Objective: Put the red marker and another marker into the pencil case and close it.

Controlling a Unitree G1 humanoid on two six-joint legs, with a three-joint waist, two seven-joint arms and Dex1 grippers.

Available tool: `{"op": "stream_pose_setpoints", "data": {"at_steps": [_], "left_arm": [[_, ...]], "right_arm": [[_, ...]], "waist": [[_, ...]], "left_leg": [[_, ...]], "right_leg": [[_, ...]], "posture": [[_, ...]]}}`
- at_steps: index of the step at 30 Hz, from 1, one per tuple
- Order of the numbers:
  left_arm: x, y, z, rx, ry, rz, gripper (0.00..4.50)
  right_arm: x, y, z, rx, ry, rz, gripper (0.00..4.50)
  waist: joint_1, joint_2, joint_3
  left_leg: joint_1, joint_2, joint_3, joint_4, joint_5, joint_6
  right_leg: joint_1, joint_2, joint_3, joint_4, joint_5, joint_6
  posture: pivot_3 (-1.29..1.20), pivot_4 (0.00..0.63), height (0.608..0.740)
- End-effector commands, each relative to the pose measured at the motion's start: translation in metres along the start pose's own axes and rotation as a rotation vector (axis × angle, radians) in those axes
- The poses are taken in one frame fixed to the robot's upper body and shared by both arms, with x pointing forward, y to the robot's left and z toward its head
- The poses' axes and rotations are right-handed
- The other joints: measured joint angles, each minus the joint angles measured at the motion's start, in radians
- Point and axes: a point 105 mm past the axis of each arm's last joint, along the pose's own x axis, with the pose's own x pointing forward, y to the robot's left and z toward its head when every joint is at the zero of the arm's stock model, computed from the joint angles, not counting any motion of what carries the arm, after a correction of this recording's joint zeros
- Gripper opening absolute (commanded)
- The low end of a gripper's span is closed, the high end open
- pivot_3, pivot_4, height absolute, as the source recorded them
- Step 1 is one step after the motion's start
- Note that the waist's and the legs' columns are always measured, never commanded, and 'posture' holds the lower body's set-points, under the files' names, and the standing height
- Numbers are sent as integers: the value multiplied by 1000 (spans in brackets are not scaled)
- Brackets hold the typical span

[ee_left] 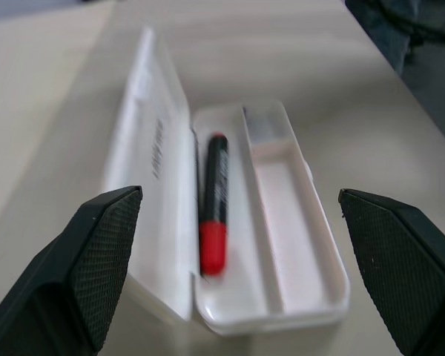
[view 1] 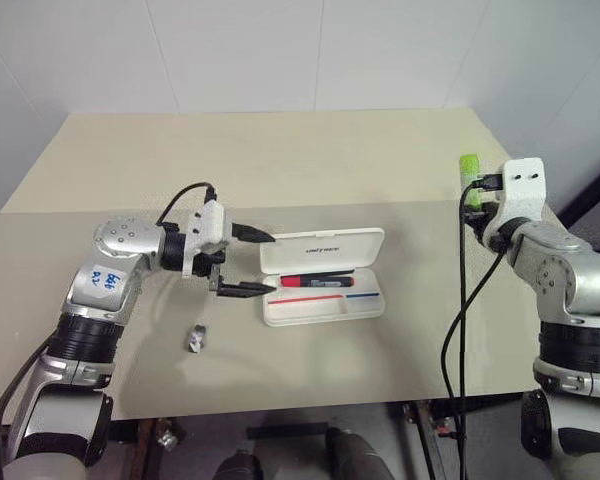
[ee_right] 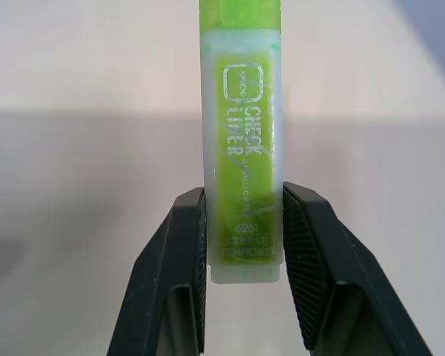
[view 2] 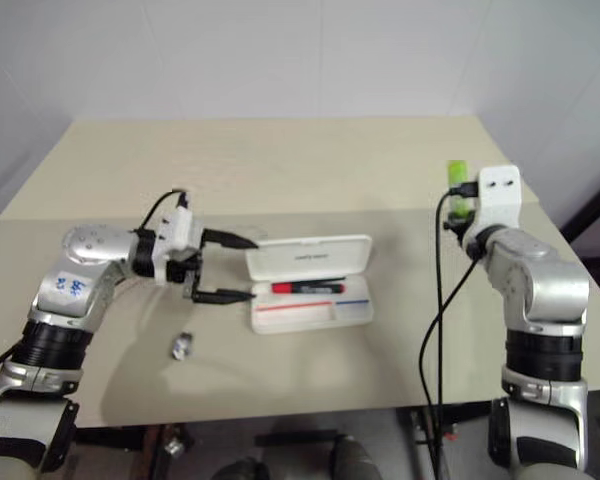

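The white pencil case (view 1: 322,277) lies open in the middle of the table, lid tilted back. Inside its tray rests the red marker (view 1: 315,281), also visible in the left wrist view as the red marker (ee_left: 216,212) along the hinge side of the pencil case (ee_left: 297,245). My left gripper (view 1: 263,263) hangs open just left of the case's left end, fingers (ee_left: 104,259) wide apart. At the table's right, my right gripper (ee_right: 241,245) is shut on the light green marker (ee_right: 242,163), which sticks up above the hand as the green marker (view 1: 469,167).
A small silvery clip (view 1: 196,339) lies on the table in front of my left arm. Black cables hang from both wrists. The table's right edge runs close beside my right arm, and the front edge is near the robot.
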Motion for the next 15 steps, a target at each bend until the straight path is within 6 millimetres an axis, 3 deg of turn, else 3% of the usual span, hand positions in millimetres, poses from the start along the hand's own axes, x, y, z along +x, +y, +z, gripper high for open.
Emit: {"op": "stream_pose_setpoints", "data": {"at_steps": [1,5,11,15], "left_arm": [[-7,3,16,3,-64,10,4500],[-14,0,16,-18,-62,-1,4500],[-26,-2,17,-33,-46,9,4500],[-42,-10,13,-58,5,24,4500]], "right_arm": [[-17,20,38,30,-188,243,1071],[-38,44,56,-33,-316,566,1071],[-54,55,54,-195,-343,837,1071],[-70,80,43,-478,-326,1118,1071]], "waist": [[-1,0,0],[1,0,0],[4,0,0],[-4,0,0]], "left_leg": [[0,0,0,0,0,0],[0,0,0,1,0,0],[0,0,0,2,0,0],[2,0,1,2,0,0]], "right_leg": [[0,0,0,0,0,0],[0,0,0,1,0,0],[1,0,-1,1,0,0],[1,0,0,3,0,0]], "posture": [[0,150,740],[0,150,740],[0,150,740],[0,150,740]]}}
